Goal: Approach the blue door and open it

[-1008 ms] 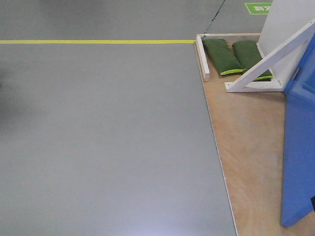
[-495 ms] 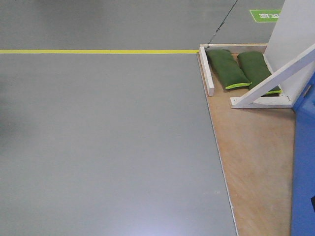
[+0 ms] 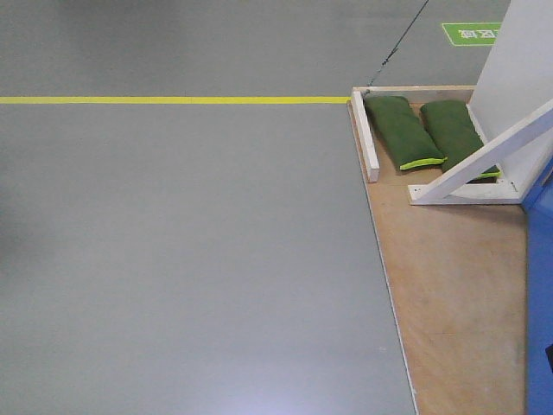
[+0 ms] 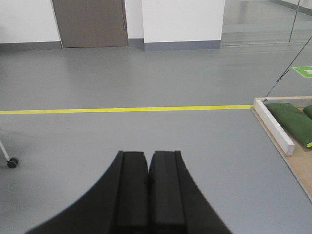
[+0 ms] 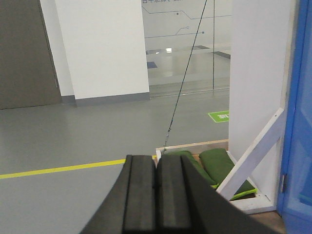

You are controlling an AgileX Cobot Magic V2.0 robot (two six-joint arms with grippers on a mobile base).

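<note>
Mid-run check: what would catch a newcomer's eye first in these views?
The glossy bright-blue door panel, cut off at the right edge of the front view. Then two dark green sandbags on the plywood platform by the white diagonal brace, and a yellow floor line running left.

Test hall, yellow floor line [image 3: 173, 99], sandbags [image 3: 402, 131]

Your left gripper [image 4: 148, 192]: black fingers pressed flat together along a thin seam, empty, aimed forward and roughly level, low in its wrist view. Your right gripper [image 5: 156, 195]: same pose, fingers meeting edge to edge, empty, aimed forward, filling the bottom middle of its view.
</note>
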